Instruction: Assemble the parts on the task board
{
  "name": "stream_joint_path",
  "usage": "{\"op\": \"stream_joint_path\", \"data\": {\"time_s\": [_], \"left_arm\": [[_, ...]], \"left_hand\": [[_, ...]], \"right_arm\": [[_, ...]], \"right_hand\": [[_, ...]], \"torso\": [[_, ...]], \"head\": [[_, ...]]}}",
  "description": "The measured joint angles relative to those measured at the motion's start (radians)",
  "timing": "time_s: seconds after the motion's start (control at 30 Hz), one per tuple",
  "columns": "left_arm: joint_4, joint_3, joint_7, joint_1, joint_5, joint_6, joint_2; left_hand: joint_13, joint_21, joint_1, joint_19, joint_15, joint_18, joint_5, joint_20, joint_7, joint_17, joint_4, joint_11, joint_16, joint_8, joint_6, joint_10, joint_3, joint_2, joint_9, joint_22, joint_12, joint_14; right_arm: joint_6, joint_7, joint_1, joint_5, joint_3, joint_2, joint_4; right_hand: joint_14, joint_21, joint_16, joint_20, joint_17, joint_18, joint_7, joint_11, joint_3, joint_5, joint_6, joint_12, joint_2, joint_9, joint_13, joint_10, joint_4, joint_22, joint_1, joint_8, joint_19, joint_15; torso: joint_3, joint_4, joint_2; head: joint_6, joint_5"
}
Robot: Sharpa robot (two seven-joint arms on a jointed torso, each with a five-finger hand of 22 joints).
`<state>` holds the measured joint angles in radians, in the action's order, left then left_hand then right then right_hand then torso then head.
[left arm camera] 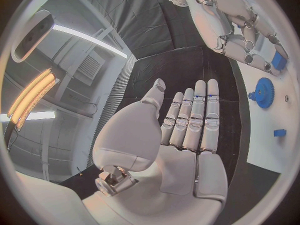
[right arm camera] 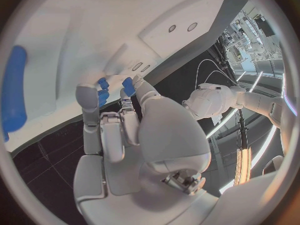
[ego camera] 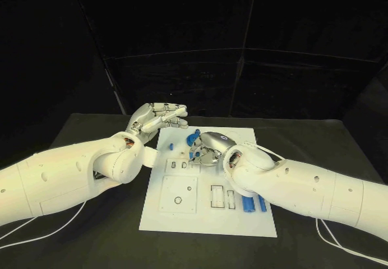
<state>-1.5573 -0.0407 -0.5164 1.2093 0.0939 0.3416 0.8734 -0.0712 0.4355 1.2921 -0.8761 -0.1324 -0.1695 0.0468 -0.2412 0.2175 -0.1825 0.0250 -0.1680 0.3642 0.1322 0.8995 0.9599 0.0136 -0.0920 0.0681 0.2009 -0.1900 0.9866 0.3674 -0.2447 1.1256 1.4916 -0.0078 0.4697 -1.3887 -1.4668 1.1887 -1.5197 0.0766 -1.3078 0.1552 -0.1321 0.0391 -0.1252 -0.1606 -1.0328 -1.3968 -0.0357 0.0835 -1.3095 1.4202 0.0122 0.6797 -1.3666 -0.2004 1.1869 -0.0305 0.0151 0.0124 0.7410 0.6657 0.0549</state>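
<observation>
We see the task board [ego camera: 208, 218] lying flat at the centre of the black tabletop [ego camera: 89, 235]. The left hand [ego camera: 158, 119] is raised beside the board's far left corner, fingers straight and together, released and grasping nothing. The right hand [ego camera: 208, 148] rests over the board's upper middle, its fingertips [right arm camera: 128, 85] pinching a small blue part [right arm camera: 101, 83]. A blue gear [left arm camera: 265, 92] stands on the board near that hand. Two blue pegs [ego camera: 254, 204] lie near the board's right edge, beneath the right forearm.
</observation>
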Motion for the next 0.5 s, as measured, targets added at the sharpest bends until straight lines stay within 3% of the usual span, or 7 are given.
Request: {"op": "stream_joint_path", "data": {"time_s": [0.2, 0.5], "left_arm": [[0.005, 0.0, 0.001, 0.0, -0.001, 0.005, -0.006], [0.008, 0.0, 0.001, 0.0, -0.001, 0.01, -0.007]], "left_hand": [[0.0, 0.0, 0.0, 0.001, 0.0, 0.0, 0.0, 0.001, -0.001, -0.001, 0.0, -0.003, 0.0, 0.0, 0.001, 0.003, 0.0, 0.0, 0.0, 0.0, 0.0, 0.0], [0.0, 0.0, 0.0, 0.004, 0.0, 0.0, 0.0, 0.004, -0.001, -0.001, 0.0, -0.003, 0.0, 0.0, 0.001, 0.003, 0.0, 0.0, 0.0, 0.0, 0.0, 0.0]], "right_arm": [[-0.015, -0.004, -0.01, 0.037, 0.0, -0.02, 0.008], [-0.037, -0.007, -0.018, 0.083, -0.001, -0.028, 0.009]], "right_hand": [[0.0, 0.0, 0.0, 0.0, 0.0, 0.0, 0.0, 0.0, 0.0, 0.0, 0.0, 0.0, 0.002, 0.0, 0.0, 0.0, 0.0, 0.0, 0.001, 0.0, 0.0, 0.0], [0.0, 0.0, 0.0, 0.0, 0.0, 0.0, 0.0, 0.0, 0.0, 0.0, 0.0, 0.0, 0.002, 0.0, 0.0, 0.0, 0.0, 0.0, 0.001, 0.001, 0.0, 0.0]], "torso": [[-0.0007, 0.0011, 0.0], [0.0006, 0.001, 0.0]], "head": [[0.005, 0.025], [0.012, 0.04]]}}
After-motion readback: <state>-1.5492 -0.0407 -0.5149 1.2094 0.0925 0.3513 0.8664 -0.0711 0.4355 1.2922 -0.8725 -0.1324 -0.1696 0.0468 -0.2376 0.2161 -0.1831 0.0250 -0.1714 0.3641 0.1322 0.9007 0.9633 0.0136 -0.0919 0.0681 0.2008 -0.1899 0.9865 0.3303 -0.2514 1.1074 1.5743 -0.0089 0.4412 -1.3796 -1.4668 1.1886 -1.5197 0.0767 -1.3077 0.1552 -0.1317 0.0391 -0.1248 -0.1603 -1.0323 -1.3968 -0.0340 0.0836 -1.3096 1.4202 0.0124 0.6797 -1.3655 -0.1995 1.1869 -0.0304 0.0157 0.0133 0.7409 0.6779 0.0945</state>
